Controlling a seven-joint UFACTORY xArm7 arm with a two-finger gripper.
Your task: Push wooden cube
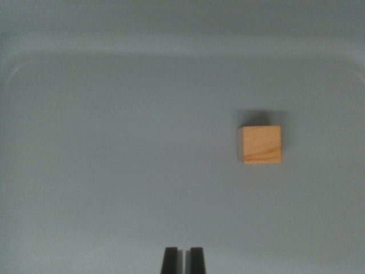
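On grey tray, wooden cube sits alone, upper right; gripper nearly closed (narrow slit), holding nothing, likely so set for pushing.

Pale grey-blue all across the tray, plain, no pattern on it, only a lighter band tracing its rounded rim up top. The cube shows warm honey-tan, with faint darker grain streaks curving over its top face and a browner shaded side on the wrist view's left. A soft dark grey shadow sits just above it. Down at the bottom edge, the hand is black, two dark fingers with a thin grey sliver between.
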